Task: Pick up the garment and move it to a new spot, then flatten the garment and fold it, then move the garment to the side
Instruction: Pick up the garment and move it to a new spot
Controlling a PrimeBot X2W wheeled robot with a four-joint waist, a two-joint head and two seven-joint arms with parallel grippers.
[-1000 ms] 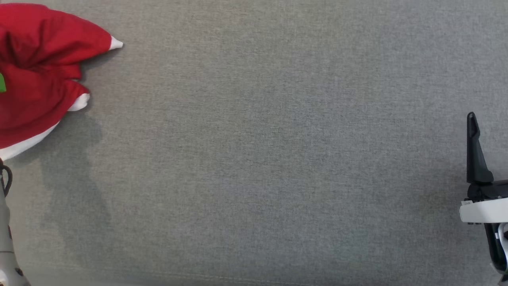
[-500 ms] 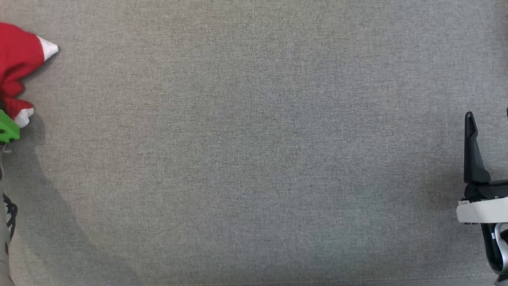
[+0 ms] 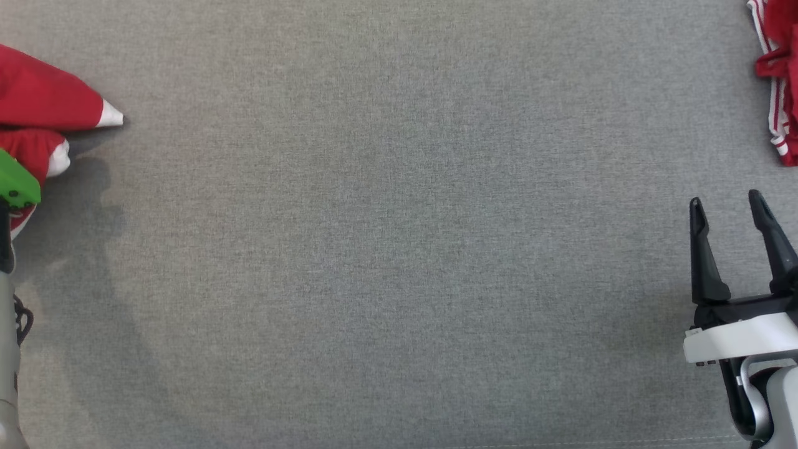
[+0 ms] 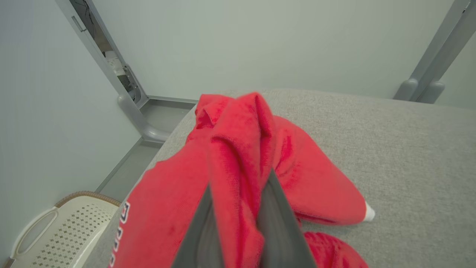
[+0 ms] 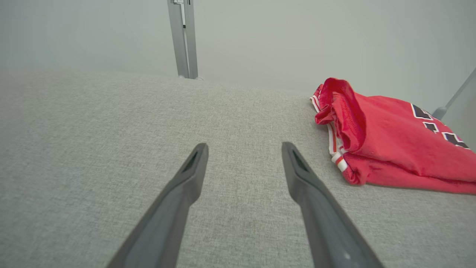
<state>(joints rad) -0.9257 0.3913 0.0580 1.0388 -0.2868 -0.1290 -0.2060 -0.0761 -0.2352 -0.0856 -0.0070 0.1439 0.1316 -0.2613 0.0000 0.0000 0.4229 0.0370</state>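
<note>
The garment point(image 3: 47, 103) is a crumpled red piece with white trim, lying at the far left of the grey fabric surface point(image 3: 399, 262). In the left wrist view my left gripper point(image 4: 240, 178) is shut on a raised fold of the red garment point(image 4: 238, 141), with cloth bunched between its two dark fingers. A green part of the left wrist point(image 3: 15, 182) sits just beside the garment in the head view. My right gripper point(image 3: 725, 199) hovers at the lower right, open with nothing between its fingers, as the right wrist view also shows point(image 5: 245, 146).
A second red garment point(image 3: 779, 68) with white stripes and dark lettering point(image 5: 394, 141) lies at the far right. A cream perforated basket point(image 4: 55, 238) stands on the floor beside the surface's left edge. Grey metal frame posts point(image 5: 182, 37) rise behind the surface.
My left gripper has shut on the red garment. The head camera has shifted, bringing both right fingers and the striped red garment into view.
</note>
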